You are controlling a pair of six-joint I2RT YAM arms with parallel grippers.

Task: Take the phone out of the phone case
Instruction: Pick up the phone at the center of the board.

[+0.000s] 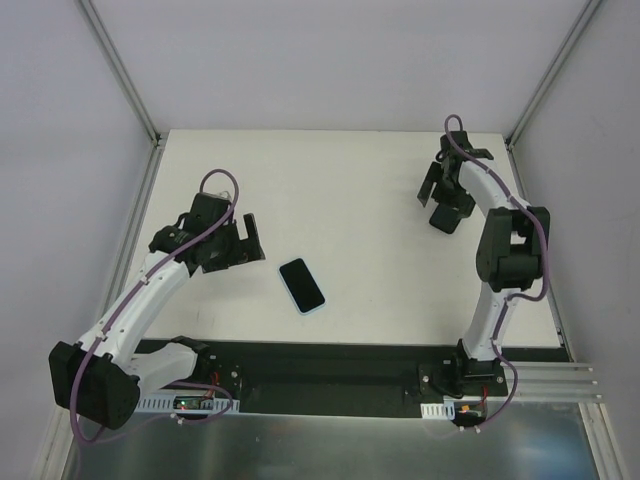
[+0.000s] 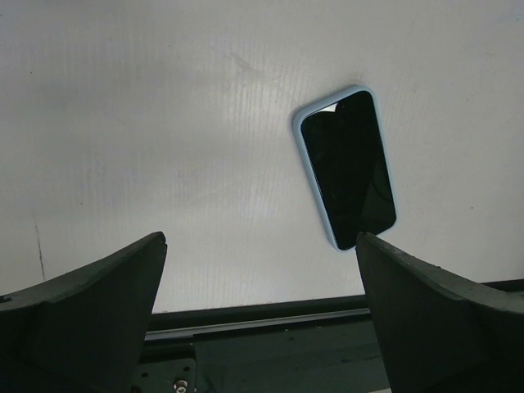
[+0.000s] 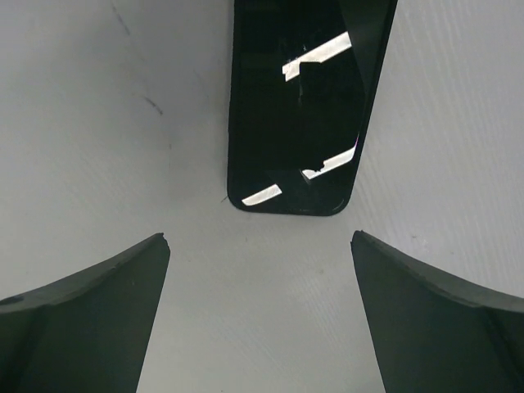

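Observation:
The phone (image 1: pixel 301 285), black screen up, lies in its light blue phone case (image 1: pixel 319 307) near the middle of the table. In the left wrist view the phone (image 2: pixel 350 166) and the case's rim (image 2: pixel 300 146) sit ahead and right of the fingers. My left gripper (image 1: pixel 238 248) (image 2: pixel 260 239) hovers open just left of the phone, holding nothing. My right gripper (image 1: pixel 440 198) (image 3: pixel 258 236) is open at the far right, over the table. Ahead of its fingers lies a glossy black slab (image 3: pixel 299 106) with no blue rim.
The white table (image 1: pixel 340 190) is walled by grey panels with metal posts at the back corners. A black strip and rail (image 1: pixel 330 375) run along the near edge, between the arm bases. The same edge shows below the left fingers (image 2: pixel 246 323).

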